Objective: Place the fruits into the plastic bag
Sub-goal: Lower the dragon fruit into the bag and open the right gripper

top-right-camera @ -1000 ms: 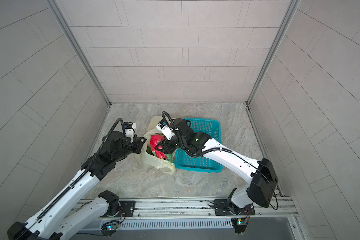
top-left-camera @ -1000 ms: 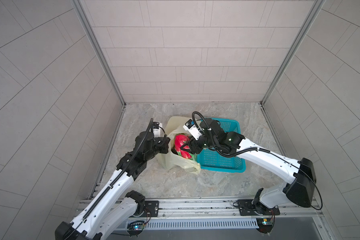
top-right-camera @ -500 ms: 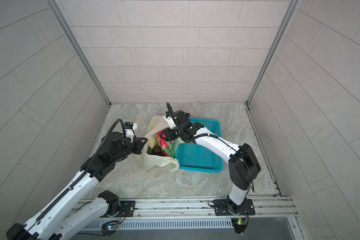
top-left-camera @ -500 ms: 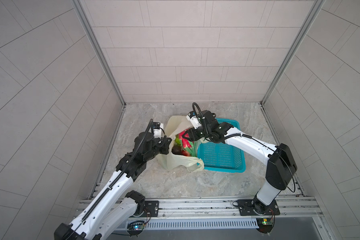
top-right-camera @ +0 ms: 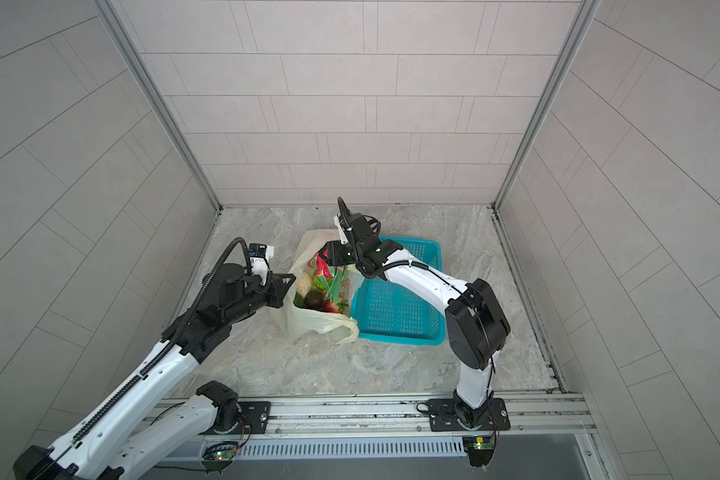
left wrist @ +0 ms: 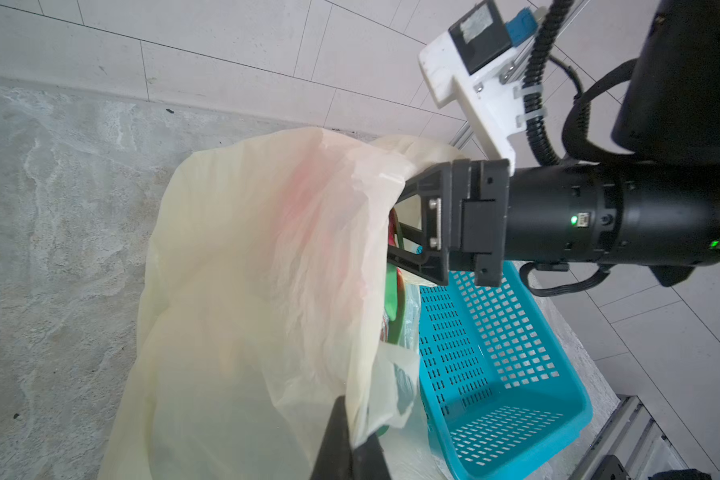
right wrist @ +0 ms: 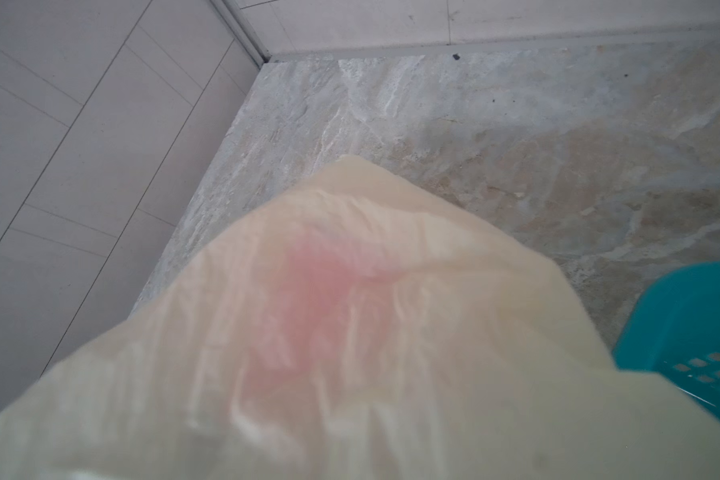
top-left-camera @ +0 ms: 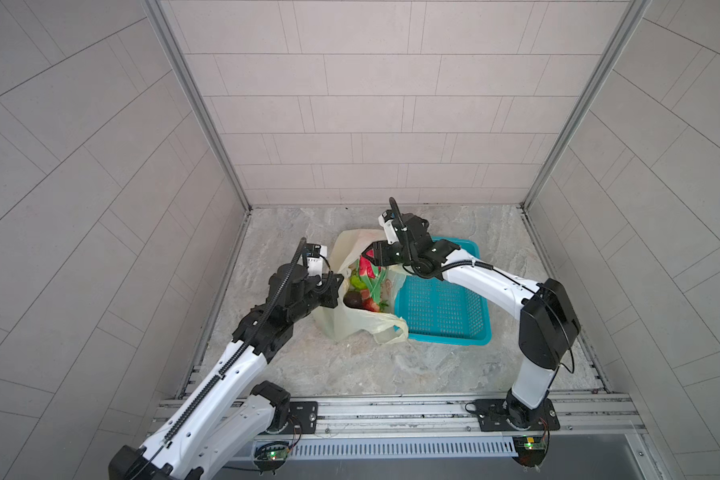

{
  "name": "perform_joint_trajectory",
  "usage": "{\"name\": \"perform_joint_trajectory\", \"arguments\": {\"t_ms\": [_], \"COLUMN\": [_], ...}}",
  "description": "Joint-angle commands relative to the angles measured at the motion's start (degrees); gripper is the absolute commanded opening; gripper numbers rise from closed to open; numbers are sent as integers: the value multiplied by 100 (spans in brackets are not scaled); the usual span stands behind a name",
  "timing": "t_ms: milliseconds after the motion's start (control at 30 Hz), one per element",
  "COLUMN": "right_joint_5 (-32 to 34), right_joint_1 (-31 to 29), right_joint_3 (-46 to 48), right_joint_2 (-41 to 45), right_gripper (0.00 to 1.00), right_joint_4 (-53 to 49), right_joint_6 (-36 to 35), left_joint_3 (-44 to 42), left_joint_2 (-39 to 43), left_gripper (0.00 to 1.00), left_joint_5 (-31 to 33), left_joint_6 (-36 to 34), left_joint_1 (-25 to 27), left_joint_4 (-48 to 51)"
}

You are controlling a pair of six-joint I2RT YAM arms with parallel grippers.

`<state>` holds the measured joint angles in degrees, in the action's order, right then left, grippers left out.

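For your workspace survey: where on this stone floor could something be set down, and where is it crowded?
Free: the floor between the plastic bag and the front rail, and right of the teal basket. Crowded: the bag's mouth, where the left gripper and right gripper meet over the fruits.

plastic bag [top-left-camera: 350,324]: thin translucent crinkly film | basket [top-left-camera: 445,307]: perforated teal plastic | floor [top-left-camera: 391,365]: marbled stone

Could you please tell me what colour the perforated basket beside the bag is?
Teal; the basket shows best in the left wrist view.
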<state>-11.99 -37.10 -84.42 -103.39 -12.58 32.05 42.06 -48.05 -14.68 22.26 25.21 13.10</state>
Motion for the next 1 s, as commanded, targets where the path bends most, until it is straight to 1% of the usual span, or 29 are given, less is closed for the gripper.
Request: {"name": "perform_joint_trajectory", "arguments": {"t_ms": [0, 67, 100, 167, 200, 267, 333, 533, 667, 733, 833, 967], "right_joint_5": [695, 938, 1014, 1013, 945, 821, 706, 299, -46, -82, 111, 764], "right_joint_1": [5, 9, 3, 3, 10, 8, 9, 6, 10, 13, 57, 286], "right_joint_3": [-206, -336, -400, -514, -567, -619, -595, -471, 28, 335, 883, 1770], "right_joint_2": [-103, -230, -282, -341, -351, -299, -175, 266, 805, 1116, 1656, 2510], "right_gripper": [23, 28, 34, 59, 70, 83, 99, 99, 98, 98, 97, 96], "right_joint_4": [489, 358, 286, 164, 89, -22, -81, -479, -494, -491, -483, -524], "right_joint_6": [378, 374, 348, 249, 179, 30, -110, -555, -806, -863, -861, -610], "left_joint_3": [-32, -21, -7, 4, 9, 9, 6, -2, 3, -8, -18, -10], "left_joint_2": [-18, -35, -62, -103, -121, -166, -213, -393, -502, -521, -517, -491], "left_gripper": [0, 0, 0, 0, 0, 0, 0, 0, 0, 0, 0, 0], "left_joint_5": [228, 328, 346, 413, 448, 490, 525, 707, 797, 817, 812, 852], "left_joint_6": [73, 128, 161, 214, 250, 280, 292, 353, 437, 443, 422, 384], "left_joint_1": [28, 28, 28, 28, 28, 28, 28, 28, 23, 27, 28, 25], "left_joint_4": [-162, -165, -166, -138, -128, -123, -111, -60, -75, -77, -81, -11]}}
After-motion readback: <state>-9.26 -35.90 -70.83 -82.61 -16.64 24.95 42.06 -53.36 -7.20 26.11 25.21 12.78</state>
